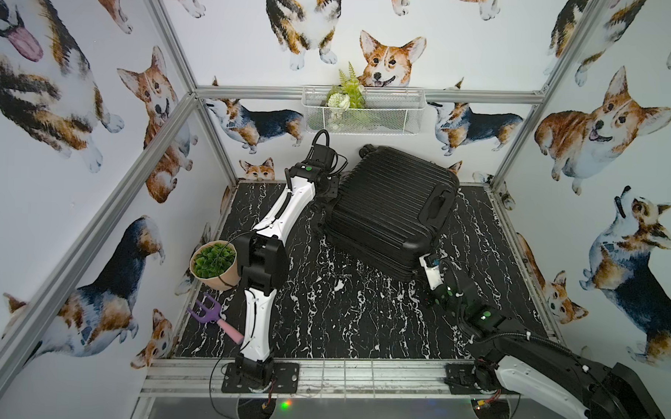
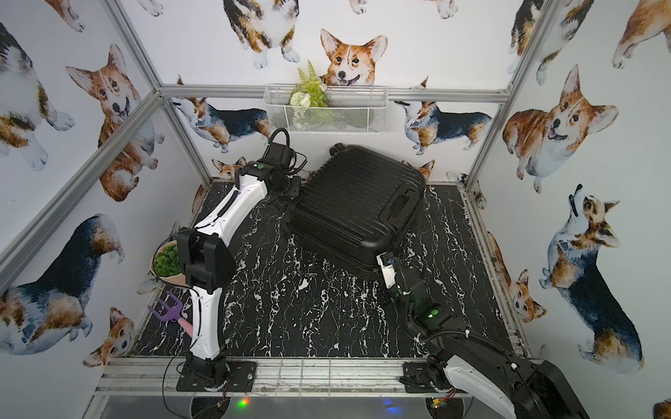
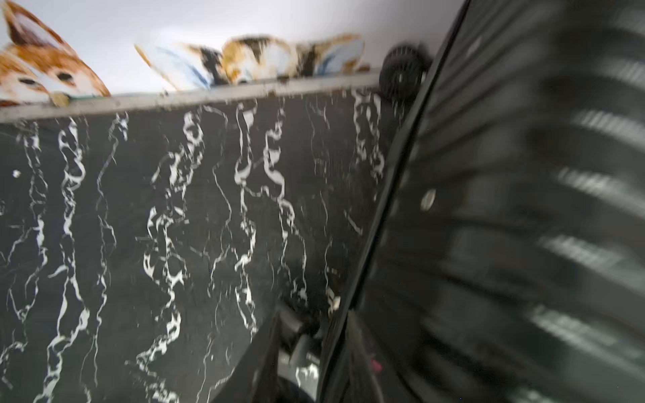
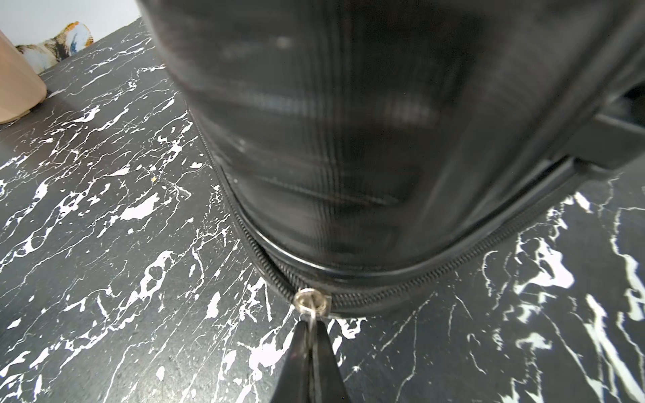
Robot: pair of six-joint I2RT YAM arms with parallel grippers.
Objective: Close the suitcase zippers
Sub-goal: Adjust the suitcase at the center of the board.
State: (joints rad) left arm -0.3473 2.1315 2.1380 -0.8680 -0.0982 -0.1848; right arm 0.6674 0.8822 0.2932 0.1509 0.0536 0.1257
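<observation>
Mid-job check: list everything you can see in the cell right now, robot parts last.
suitcase: one, black ribbed shell, lying toward the back of the table.
zipper: one track, black, running round the suitcase rim.
zipper pull: one visible, silver, at the rim's near corner.
potted plant: one, green leaves in a tan pot, at the table's left edge.
garden fork: one, purple head and pink handle, just in front of the pot.
wire basket: one, white, hung on the rear rail.
fern: one, green with white flowers, in the basket.
table: one, black with white veining.
left gripper: black, at the suitcase's left side; too blurred to tell how the jaws stand.
right gripper: black, shut on the zipper pull.
</observation>
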